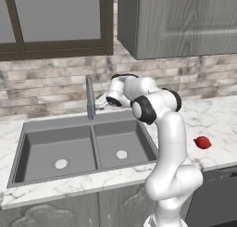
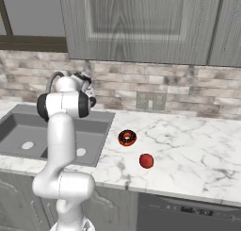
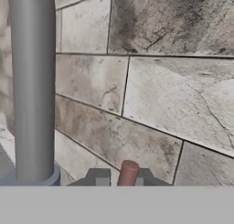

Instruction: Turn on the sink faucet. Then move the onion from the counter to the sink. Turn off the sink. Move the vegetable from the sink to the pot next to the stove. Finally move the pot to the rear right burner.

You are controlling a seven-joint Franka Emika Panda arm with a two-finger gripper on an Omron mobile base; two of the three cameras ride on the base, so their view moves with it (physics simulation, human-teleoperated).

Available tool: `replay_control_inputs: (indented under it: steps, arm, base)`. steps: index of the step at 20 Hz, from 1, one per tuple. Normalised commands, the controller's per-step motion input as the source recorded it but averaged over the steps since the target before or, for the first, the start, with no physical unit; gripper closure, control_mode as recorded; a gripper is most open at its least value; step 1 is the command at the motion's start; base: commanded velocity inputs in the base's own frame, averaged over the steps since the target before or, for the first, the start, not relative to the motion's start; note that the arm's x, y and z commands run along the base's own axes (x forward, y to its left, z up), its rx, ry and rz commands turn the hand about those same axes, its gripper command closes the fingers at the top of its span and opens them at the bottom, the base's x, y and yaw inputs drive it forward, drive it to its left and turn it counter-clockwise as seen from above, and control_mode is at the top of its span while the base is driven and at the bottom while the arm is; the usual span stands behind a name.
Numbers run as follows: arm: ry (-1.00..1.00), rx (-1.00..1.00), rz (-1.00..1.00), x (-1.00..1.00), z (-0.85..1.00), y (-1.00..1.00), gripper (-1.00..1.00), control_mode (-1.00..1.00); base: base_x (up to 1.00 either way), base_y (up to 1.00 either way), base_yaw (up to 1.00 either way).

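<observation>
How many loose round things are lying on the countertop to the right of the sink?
2: a ring-shaped doughnut sits nearest the sink, and a red onion lies closer to the front edge. The arm may hide others.

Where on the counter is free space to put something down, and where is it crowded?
The counter is bare right of the onion, out to the picture's edge and back to the brick wall. Both basins of the sink are bare. It is crowded behind the sink, where the gripper sits shut on the lever beside the faucet, and around the donut.
</observation>
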Motion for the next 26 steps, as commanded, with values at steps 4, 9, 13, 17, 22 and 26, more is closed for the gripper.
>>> replay_control_inputs:
  steps: [4,9,13,17,22,26]
  arm:
    - [0.02,0.01,0.0,0.19,-0.23,-0.18,1.0,-1.0]
    - [0.0,0.05,0.0,0.18,-0.27,-0.38,1.0,-1.0]
    - [0.0,0.07,-0.02,0.15,-0.23,-0.49,1.0,-1.0]
    - [0.0,0.07,-0.03,0.09,-0.26,-0.52,1.0,-1.0]
    - [0.0,0.06,-0.05,0.02,-0.33,-0.52,1.0,-1.0]
    - [0.03,0.06,-0.06,0.0,-0.41,-0.57,1.0,-1.0]
  base:
    - [0.0,0.0,0.0]
    - [0.0,0.0,0.0]
    - [0.0,0.0,0.0]
    - [0.0,0.0,0.0]
    - [0.0,0.0,0.0]
    - [0.0,0.0,0.0]
